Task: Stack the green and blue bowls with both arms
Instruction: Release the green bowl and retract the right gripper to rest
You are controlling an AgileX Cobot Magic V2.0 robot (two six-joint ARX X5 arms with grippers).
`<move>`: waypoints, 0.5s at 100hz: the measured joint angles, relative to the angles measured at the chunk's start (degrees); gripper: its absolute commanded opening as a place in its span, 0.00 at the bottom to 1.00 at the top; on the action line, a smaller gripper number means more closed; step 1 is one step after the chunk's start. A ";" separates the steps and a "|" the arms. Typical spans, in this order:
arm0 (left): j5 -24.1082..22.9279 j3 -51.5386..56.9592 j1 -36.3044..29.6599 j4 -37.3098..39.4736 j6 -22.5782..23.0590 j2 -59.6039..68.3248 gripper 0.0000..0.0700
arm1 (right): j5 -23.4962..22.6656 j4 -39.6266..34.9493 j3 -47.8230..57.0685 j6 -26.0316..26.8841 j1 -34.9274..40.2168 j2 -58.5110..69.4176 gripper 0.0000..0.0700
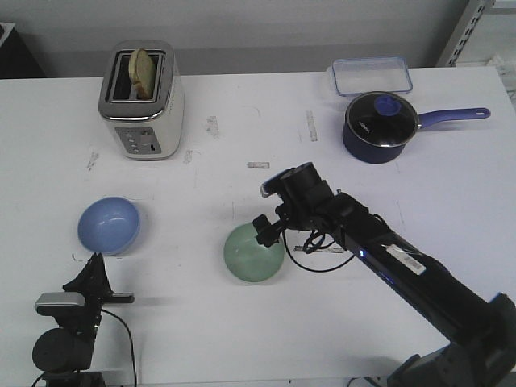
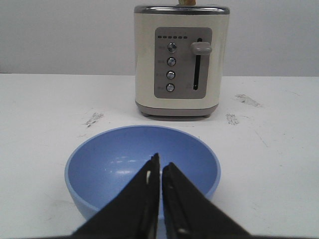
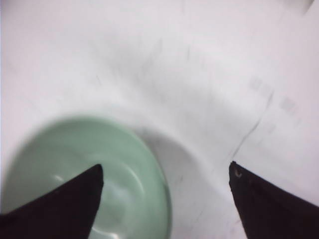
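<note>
The blue bowl (image 1: pixel 109 225) sits upright on the white table at the left. It is in the lower middle of the left wrist view (image 2: pixel 124 164). My left gripper (image 1: pixel 93 268) is shut and empty just in front of it; its tips (image 2: pixel 160 167) point at the bowl. The green bowl (image 1: pixel 253 254) sits at the table's middle. My right gripper (image 1: pixel 270 230) is open over its right rim. In the right wrist view the gripper (image 3: pixel 164 172) straddles the rim of the green bowl (image 3: pixel 75 154), one finger (image 3: pixel 75 199) over the inside, the other (image 3: pixel 259 194) outside.
A cream toaster (image 1: pixel 143 101) with a slice of bread stands at the back left, behind the blue bowl (image 2: pixel 182 59). A dark blue saucepan with lid (image 1: pixel 380 126) and a clear container (image 1: pixel 370 75) stand at the back right.
</note>
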 measured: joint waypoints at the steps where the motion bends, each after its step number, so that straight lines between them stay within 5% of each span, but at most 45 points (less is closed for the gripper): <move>1: 0.00 0.00 0.00 0.00 0.00 0.00 0.00 | 0.00 0.04 0.28 0.00 -0.13 -0.35 0.35; 9: -0.02 0.00 0.00 0.00 0.00 0.00 0.00 | -0.02 1.33 1.68 -0.04 -1.70 -3.50 0.00; 24: -0.02 0.00 0.00 0.00 0.00 0.00 0.00 | 0.46 1.22 1.92 -0.20 -6.29 -8.59 0.00; 50: -0.02 0.00 0.00 0.00 0.00 0.00 0.00 | 7.78 0.44 1.03 -2.27 -16.61 -16.41 0.00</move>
